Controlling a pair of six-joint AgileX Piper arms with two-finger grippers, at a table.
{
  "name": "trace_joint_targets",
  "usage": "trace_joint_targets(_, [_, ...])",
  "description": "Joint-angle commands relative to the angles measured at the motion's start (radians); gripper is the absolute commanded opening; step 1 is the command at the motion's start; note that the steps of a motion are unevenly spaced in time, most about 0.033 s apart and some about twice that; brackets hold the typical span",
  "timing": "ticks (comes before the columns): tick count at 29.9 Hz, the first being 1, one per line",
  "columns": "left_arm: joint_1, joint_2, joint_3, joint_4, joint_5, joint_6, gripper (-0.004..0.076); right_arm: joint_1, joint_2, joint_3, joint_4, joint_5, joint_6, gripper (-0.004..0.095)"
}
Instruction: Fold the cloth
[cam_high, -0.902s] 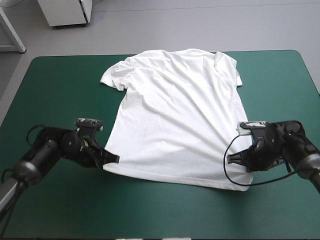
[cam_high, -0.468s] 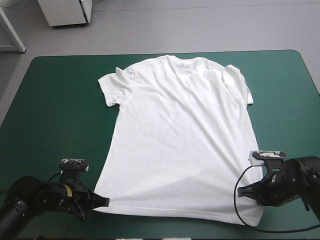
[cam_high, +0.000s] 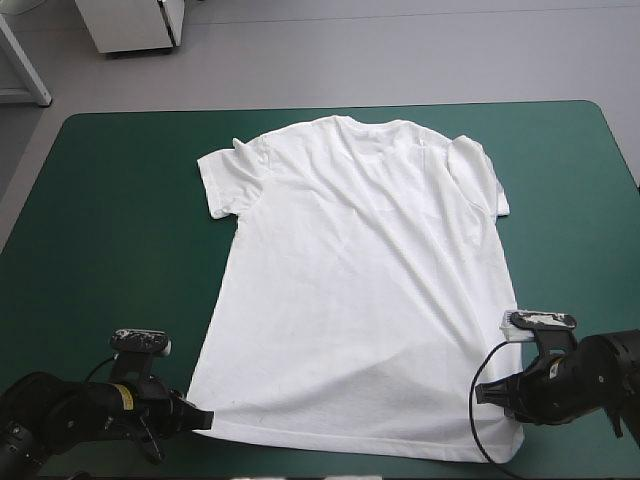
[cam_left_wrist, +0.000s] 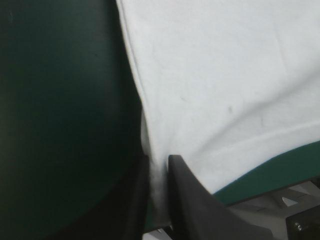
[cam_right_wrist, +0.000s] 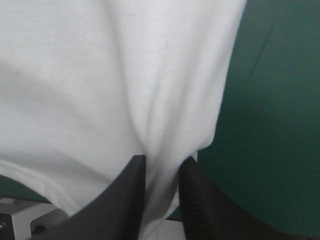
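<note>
The white T-shirt (cam_high: 360, 280) lies spread flat on the teal-green bench (cam_high: 110, 200), collar toward the far edge and hem close along the near edge. The left tool (cam_high: 205, 418) has the hem's corner by the bench's near-left corner, and the right tool (cam_high: 485, 393) has the other by the near-right corner. Each pair of black fingers is partly open and opening, with a thin pinch of cloth between them. The risks look plain enough. Both holds sit at the very corners, so a quick lift could pull the cloth free. Arms rising unevenly would skew the fold. With the hem this near the edge, any further draw toward it could spill cloth off the bench.
</note>
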Motion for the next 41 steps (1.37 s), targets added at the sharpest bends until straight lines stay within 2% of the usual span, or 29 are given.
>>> trace_joint_targets(1, [-0.007,0.001,-0.041,-0.034,0.009,0.006,0.0266,0.002,-0.009,-0.069,0.013,0.023,0.008,0.0488])
trace_joint_targets(3, [-0.007,0.001,-0.067,-0.036,0.037,0.006,0.0358,0.002,-0.009,-0.122,0.011,0.023,0.010,0.0543])
trace_joint_targets(5, [-0.007,0.001,-0.110,-0.025,0.049,0.008,0.0440,0.002,-0.009,-0.186,-0.012,0.023,0.010,0.0537])
trace_joint_targets(7, [-0.007,0.001,-0.159,0.011,0.051,0.008,0.0464,0.002,-0.009,-0.257,-0.053,0.023,0.013,0.0537])
trace_joint_targets(13, [-0.007,0.077,-0.357,0.165,0.051,0.008,0.0462,0.002,0.035,-0.470,-0.132,0.023,0.060,0.0537])
trace_joint_targets(20, [-0.006,0.359,-0.596,0.268,0.051,0.052,0.0462,0.000,0.159,-0.618,-0.132,0.023,0.060,0.0537])
trace_joint_targets(25, [0.015,0.587,-0.752,0.297,0.035,0.067,0.0462,0.000,0.215,-0.634,-0.138,0.023,0.060,0.0535])
trace_joint_targets(30, [0.122,0.794,-0.880,0.212,0.035,0.113,0.0462,0.000,0.231,-0.634,-0.190,0.023,0.060,0.0535])
trace_joint_targets(36, [0.192,0.936,-0.969,0.127,0.021,0.207,0.0456,0.000,0.231,-0.634,-0.255,0.023,0.060,0.0499])
trace_joint_targets(41, [0.192,1.009,-0.979,0.122,-0.056,0.211,0.0394,0.000,0.231,-0.634,-0.260,0.023,0.060,0.0429])
